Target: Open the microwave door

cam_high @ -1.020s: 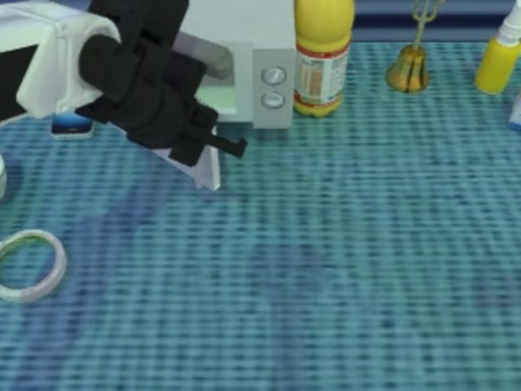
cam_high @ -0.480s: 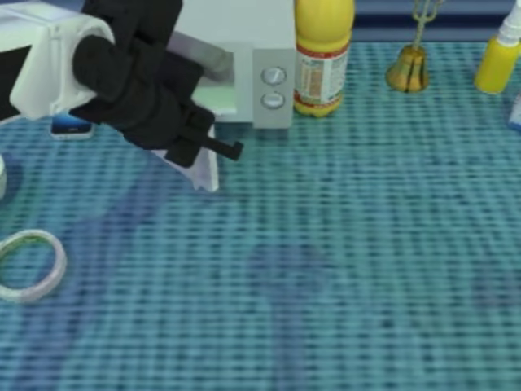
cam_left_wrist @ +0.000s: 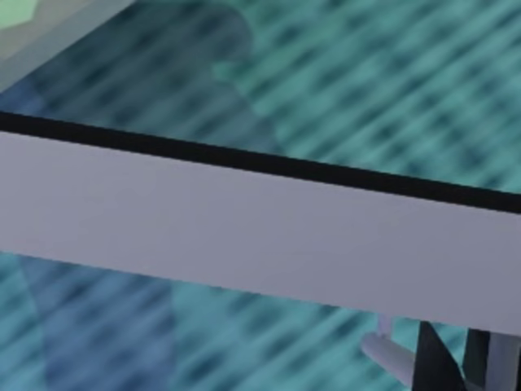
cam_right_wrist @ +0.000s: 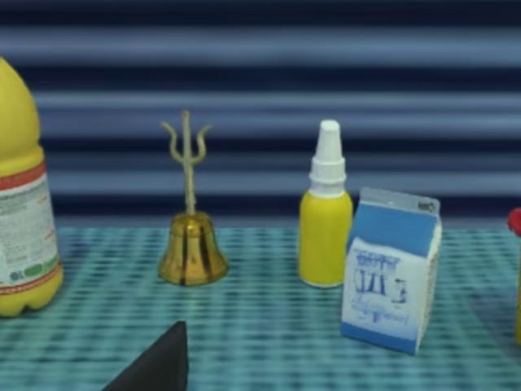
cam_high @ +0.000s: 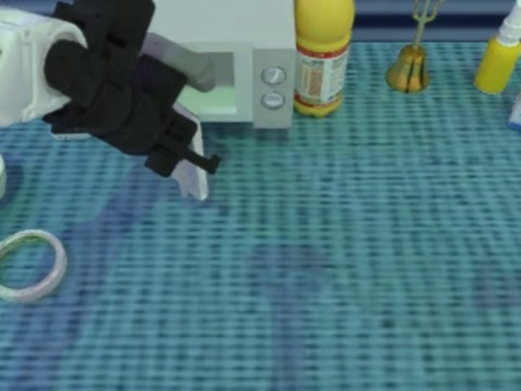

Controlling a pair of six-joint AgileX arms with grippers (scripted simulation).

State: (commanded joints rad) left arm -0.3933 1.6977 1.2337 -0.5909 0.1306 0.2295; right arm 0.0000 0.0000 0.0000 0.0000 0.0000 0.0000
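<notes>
While swung open, flat microwave door (cam_high: 194, 175) meets left hand (cam_high: 195, 155).

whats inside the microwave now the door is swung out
The microwave shows only a pale greenish floor, with nothing seen on it. The left gripper, at the microwave door, covers the cavity's left part.

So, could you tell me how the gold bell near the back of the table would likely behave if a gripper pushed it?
The bell stands upright on a flared base with a thin, tall handle, so a push up high would probably tip it. Once on its side, its round body could roll. It looks like rigid metal, likely smooth to grip.
</notes>
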